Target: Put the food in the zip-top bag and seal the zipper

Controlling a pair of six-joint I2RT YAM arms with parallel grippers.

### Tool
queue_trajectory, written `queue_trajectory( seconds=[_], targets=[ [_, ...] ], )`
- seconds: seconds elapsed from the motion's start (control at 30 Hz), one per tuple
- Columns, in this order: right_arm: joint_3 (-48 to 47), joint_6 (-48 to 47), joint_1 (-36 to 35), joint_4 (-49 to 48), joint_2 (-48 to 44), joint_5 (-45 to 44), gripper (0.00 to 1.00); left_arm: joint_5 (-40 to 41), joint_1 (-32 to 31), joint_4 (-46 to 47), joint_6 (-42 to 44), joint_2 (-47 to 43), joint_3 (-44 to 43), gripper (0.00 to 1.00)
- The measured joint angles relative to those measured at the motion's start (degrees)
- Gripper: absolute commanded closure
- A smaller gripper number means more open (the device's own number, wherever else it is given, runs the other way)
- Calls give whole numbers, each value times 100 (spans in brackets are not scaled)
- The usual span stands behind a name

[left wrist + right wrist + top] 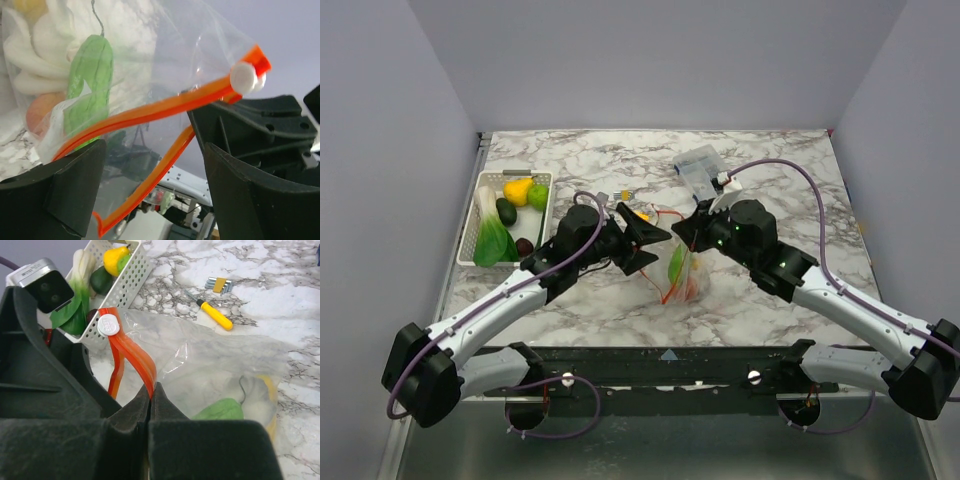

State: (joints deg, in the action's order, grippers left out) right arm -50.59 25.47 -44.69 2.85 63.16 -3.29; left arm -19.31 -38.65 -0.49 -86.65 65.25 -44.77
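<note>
Overhead cam, wrist close-ups (shared: bag point(165, 50))

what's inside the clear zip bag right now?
Through the clear floppy plastic bag: a green toy vegetable, a white lobed piece and an orange round piece. Anything beneath them is covered.

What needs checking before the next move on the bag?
1. Hold: right gripper shut on the zipper: ok.
2. Release: left gripper open, gripping nothing: ok.
3. Zipper sealed: not ok, its strips gape apart.
4. All food inside the zip-top bag: not ok, several pieces sit in the basket.
5. White slider at the strip's end: ok.
</note>
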Motion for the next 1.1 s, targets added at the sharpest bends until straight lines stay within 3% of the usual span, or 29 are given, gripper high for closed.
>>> queue_trajectory(
  seconds=[0.27, 0.47, 0.67, 0.9, 1.1],
  targets=[
    [9, 0, 0, 26, -7, -87, 99, 0, 46, -70, 955, -839, 214, 17],
    [11, 0, 0, 33, -7, -173, 99, 339, 66, -667, 2020, -1484, 39, 14],
    [11, -4, 0, 70, -7, -225, 99, 1193, 66, -1541, 3029, -2009, -264, 14],
    [11, -74, 0, 190, -33, -321, 99, 2949, 98, -3095, 3860, -1836, -1099, 14],
    [11, -162, 0, 293, -94, -400, 99, 3762, 981, -4172, 4192, -1211, -1493, 16]
  ],
)
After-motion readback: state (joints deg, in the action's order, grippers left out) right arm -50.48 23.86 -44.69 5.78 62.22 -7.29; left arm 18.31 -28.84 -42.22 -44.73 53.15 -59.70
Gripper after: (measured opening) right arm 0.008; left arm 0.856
